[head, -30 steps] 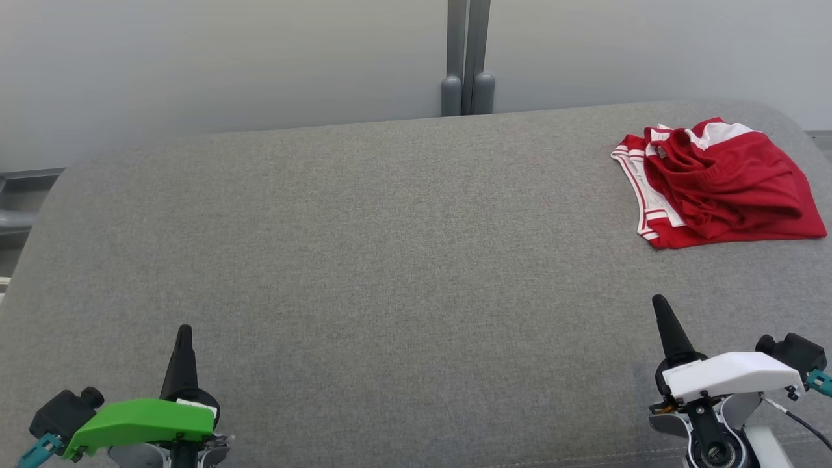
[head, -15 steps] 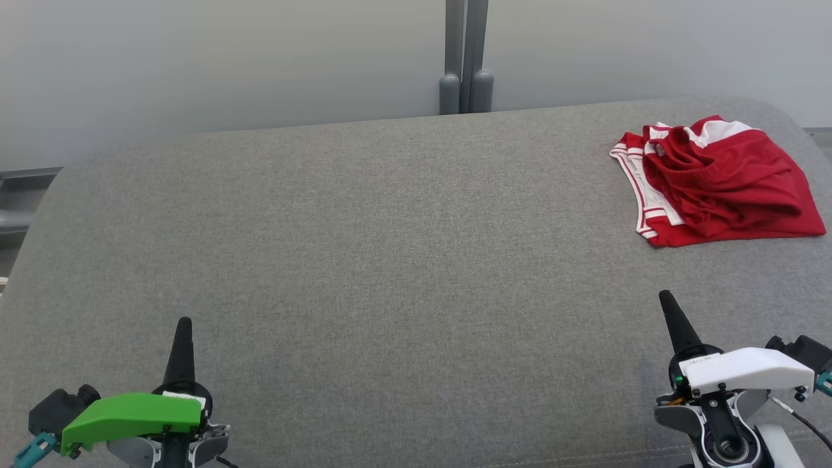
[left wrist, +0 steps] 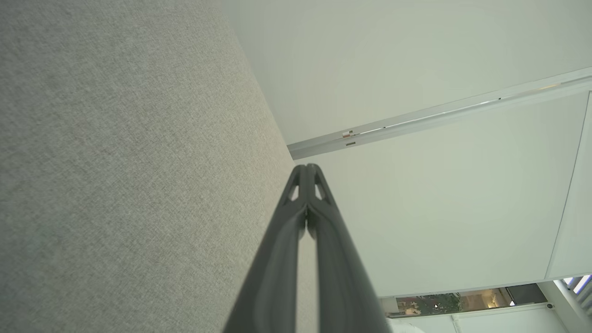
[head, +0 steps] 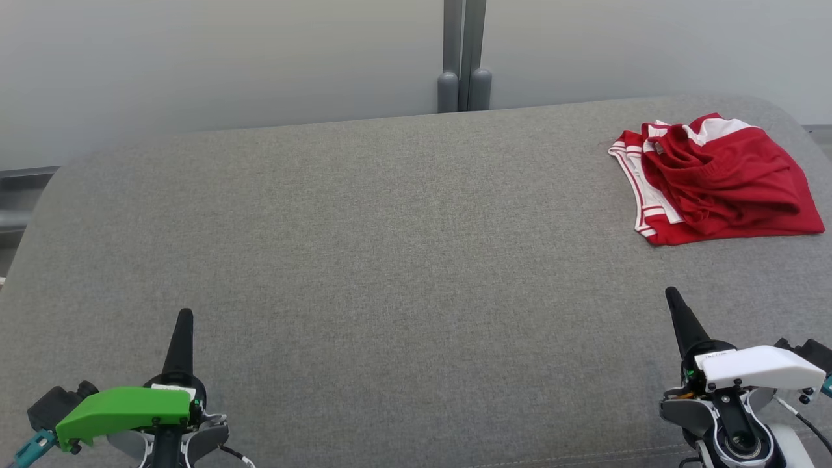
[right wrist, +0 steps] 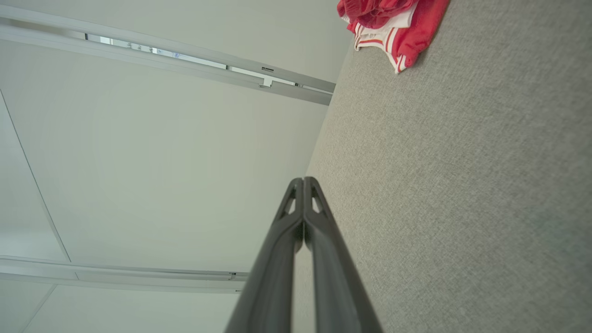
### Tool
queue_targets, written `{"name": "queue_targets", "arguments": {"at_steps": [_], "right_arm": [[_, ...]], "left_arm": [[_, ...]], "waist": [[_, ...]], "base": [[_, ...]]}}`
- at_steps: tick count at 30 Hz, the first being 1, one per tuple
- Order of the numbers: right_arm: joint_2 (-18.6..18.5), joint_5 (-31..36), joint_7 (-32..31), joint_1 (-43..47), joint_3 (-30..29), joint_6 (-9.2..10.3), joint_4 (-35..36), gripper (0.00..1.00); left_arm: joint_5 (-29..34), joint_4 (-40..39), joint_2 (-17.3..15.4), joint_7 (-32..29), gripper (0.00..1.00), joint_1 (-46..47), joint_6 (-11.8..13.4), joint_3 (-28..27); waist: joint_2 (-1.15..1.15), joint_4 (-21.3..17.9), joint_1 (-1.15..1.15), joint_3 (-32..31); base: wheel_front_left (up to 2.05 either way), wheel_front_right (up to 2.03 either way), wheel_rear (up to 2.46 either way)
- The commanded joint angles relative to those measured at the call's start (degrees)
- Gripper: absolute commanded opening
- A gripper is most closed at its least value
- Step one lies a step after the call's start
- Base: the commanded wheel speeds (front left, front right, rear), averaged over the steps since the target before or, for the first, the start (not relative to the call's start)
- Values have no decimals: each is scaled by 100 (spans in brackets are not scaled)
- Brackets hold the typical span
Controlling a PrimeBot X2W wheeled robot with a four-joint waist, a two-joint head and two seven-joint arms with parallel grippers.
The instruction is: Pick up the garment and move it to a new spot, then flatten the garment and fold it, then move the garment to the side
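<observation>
Item one, near left: my left hand was clenched, its two dark fingers pressed together tip to tip and pointing away across the bench. A green cover sat on its wrist. It hung well above the grey fabric, close to the near edge.

Item two, middle: the bench was wide, covered in grey woven cloth, with rounded far corners.

Item three, far middle: a grey upright post stood behind the bench, splitting the pale wall into two panels.

Item four, far right: the garment, red with white bands and stripes, lay bunched and roughly folded on the bench near its far right corner. Its striped edge faced left. It was touched by neither of my hands.

Item five, near right: my right hand was clenched likewise, fingers shut against each other and pointing toward the far side, leaning slightly left. It carried a white cover at the wrist. It was well apart from the garment, which lay beyond it.
</observation>
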State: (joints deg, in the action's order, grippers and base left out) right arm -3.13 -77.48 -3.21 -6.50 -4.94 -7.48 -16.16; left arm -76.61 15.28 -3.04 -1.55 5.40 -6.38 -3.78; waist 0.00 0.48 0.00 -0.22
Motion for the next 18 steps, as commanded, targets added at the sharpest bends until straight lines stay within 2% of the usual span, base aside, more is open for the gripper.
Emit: {"name": "queue_targets", "arguments": {"at_steps": [1, 18], "right_arm": [[-35, -101, -43, -115, -31, -3, 55, 0], [-27, -842, -260, -131, -184, -2, 53, 0]], "left_arm": [[-122, -9, -13, -31, 0, 137, -29, -33], [-911, 43, 3, -212, 0, 244, -86, -86]], "waist": [[0, -1, 0, 1], [0, -24, 0, 28]], "base": [[0, 0, 0], [0, 0, 0]]}}
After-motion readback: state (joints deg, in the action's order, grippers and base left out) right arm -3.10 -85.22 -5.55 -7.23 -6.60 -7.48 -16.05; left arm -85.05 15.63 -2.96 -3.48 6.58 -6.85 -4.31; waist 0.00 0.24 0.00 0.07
